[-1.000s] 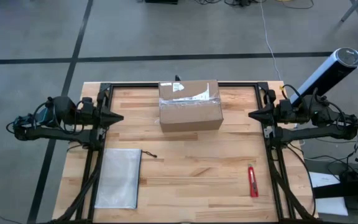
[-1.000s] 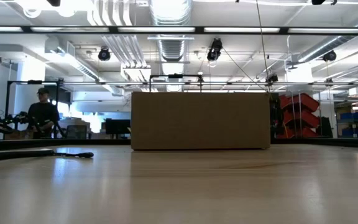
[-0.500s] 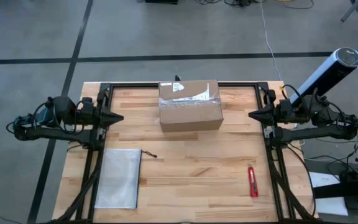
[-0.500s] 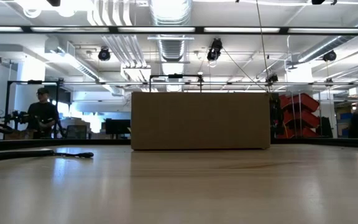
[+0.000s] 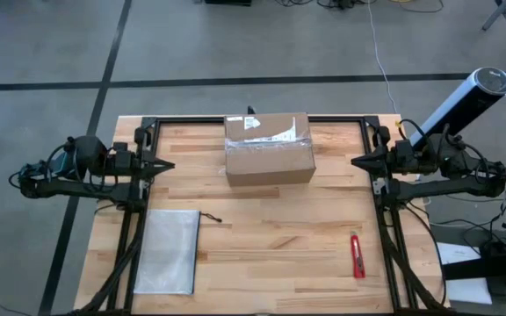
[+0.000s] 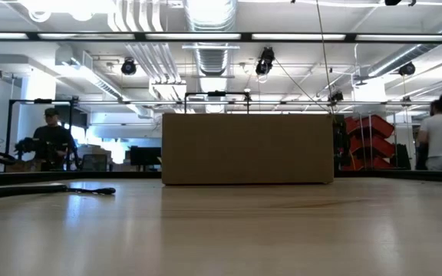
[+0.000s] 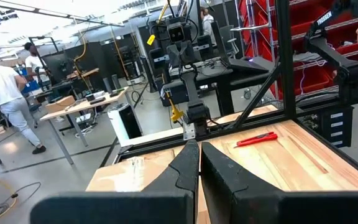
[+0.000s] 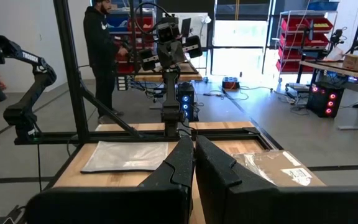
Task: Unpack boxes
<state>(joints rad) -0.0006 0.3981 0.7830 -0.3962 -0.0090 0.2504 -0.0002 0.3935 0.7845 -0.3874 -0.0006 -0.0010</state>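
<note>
High view: table layout unchanged from a second ago. Near edge: zip pouch at left, red utility knife at right. Mid-table: left gripper and right gripper parked at opposite side edges, fingers together, holding nothing. Cardboard box sits taped shut at far centre edge. Only change: low view now shows a person at far right in the room.

Overhead, table-level, two facing wrist views
</note>
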